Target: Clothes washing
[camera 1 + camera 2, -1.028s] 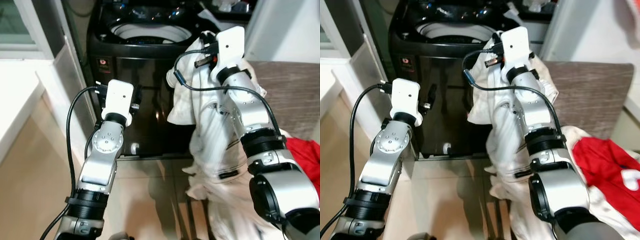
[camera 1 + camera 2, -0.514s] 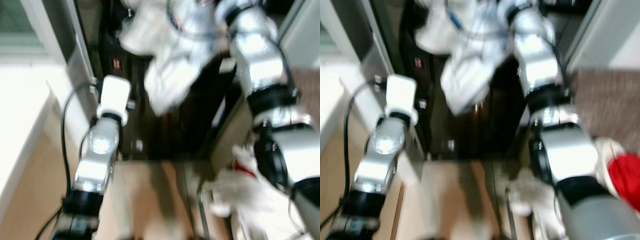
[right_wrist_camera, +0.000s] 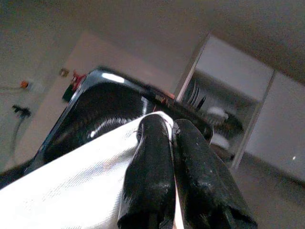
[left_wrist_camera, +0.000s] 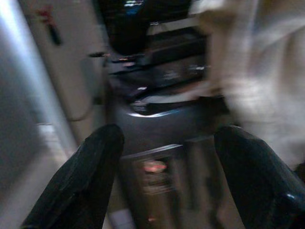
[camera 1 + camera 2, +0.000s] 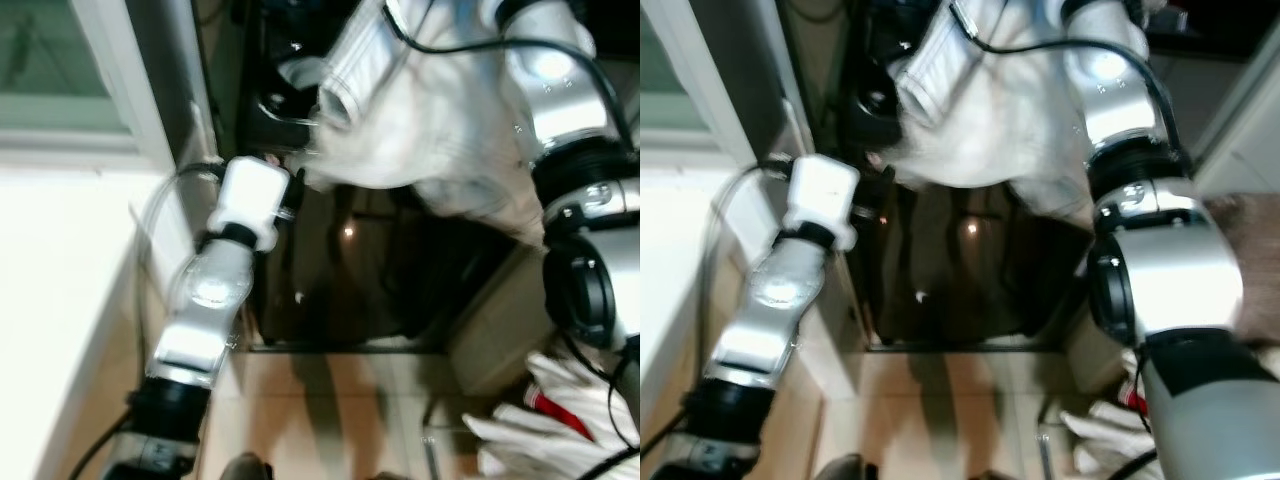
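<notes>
The white garment (image 5: 420, 130) is being lifted, pinched in the closed right tool (image 3: 174, 138), over the washing machine (image 5: 350, 260) since a second ago; left tool (image 4: 167, 157) is held open, idle.

White garment (image 5: 420, 130) hanging from right gripper at black washer (image 5: 350, 270).

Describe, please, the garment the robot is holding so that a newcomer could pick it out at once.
Find the black washer ahead of the robot. Above its front hangs a white garment, pinched in the right gripper. Unlike the white and red clothes low on the right, it is lifted into the air.
</notes>
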{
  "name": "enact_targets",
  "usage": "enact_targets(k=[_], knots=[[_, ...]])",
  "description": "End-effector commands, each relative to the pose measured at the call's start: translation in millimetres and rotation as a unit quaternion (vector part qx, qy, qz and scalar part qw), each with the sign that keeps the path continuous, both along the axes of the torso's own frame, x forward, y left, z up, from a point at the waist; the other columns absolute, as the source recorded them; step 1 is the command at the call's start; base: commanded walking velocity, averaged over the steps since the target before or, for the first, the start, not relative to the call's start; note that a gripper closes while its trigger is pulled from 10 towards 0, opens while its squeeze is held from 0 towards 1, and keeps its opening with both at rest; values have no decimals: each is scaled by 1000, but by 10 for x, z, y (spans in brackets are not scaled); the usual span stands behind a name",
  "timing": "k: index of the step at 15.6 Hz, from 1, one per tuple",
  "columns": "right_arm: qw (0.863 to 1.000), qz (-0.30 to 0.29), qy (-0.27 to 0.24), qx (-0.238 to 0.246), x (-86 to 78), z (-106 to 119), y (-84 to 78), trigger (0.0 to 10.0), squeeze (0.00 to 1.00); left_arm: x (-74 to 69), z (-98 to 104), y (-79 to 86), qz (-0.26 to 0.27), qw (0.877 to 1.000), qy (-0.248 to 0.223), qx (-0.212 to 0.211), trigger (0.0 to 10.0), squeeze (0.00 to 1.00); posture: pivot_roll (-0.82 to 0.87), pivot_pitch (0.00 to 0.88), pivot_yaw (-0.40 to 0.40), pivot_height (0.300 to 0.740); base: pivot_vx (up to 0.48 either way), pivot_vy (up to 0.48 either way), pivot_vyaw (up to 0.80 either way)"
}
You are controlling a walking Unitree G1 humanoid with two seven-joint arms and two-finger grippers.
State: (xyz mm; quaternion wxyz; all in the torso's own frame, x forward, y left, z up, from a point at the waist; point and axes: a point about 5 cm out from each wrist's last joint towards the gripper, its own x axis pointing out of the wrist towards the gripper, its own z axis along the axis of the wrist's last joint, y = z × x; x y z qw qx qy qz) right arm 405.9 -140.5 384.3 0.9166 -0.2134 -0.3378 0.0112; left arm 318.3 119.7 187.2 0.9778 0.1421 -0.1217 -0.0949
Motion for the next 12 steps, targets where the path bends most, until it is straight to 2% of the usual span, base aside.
enact_targets(k=[1, 3, 4, 7, 10, 12], knots=[[999, -28, -44, 12, -67, 240, -147, 0, 0, -13, 16, -144, -30, 1000, -2, 6, 10000, 0, -19, 0, -35, 740, 461, 0, 0], [993, -104, -49, 21, -66, 348, -338, 0, 0, -25, -15, -226, -53, 998, 2, 41, 10000, 0, -19, 0, -35, 740, 381, -172, 0], [992, -118, -46, 30, -66, 363, -395, 0, 0, -20, -37, -225, -41, 997, 3, 62, 10000, 0, -19, 0, -35, 740, 262, -266, 0], [991, -121, -46, 29, -61, 359, -395, 0, 0, -42, -38, -256, -59, 997, 6, 52, 10000, 0, -4, 0, -44, 740, 0, 0, 0], [993, -114, -41, 15, -49, 387, -312, 0, 0, -54, 8, -253, -56, 998, -2, 24, 10000, 0, -4, 0, -41, 740, 339, -325, 0], [993, -110, -35, 6, -44, 417, -265, 0, 0, -43, 23, -243, -49, 999, -3, 19, 10000, 0, -5, 0, -38, 740, 456, 0, 0]])
